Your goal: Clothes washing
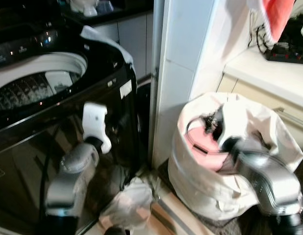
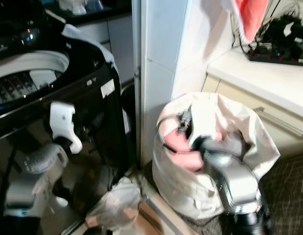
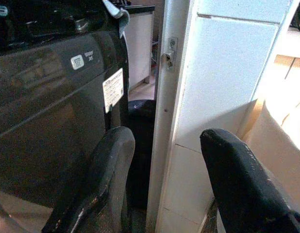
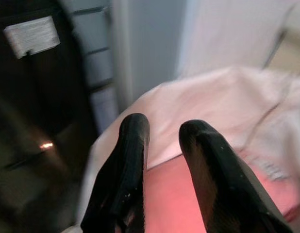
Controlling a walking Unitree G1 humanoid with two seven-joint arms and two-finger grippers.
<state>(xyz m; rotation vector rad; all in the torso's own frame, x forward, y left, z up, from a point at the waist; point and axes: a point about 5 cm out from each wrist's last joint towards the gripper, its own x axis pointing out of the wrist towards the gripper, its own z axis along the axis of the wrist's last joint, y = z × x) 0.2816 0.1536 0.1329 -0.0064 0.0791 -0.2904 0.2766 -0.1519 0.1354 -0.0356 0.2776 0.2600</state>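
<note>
Laundry corner, white pillar (image 1: 183, 73) behind | right gripper (image 4: 162, 141) fingers apart, empty, over pink garment (image 1: 203, 142) just ahead inside white laundry bag (image 1: 200, 191) | left gripper (image 3: 167, 170) apart, idle beside washing machine (image 1: 53, 98) | step: picking; next, likely lower and close.

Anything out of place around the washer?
Yes. A crumpled pale cloth lies on the floor at the foot of the black washing machine, outside the white laundry bag. Another cloth is draped over the machine's top back corner. The right gripper is over pink laundry in the bag.
</note>
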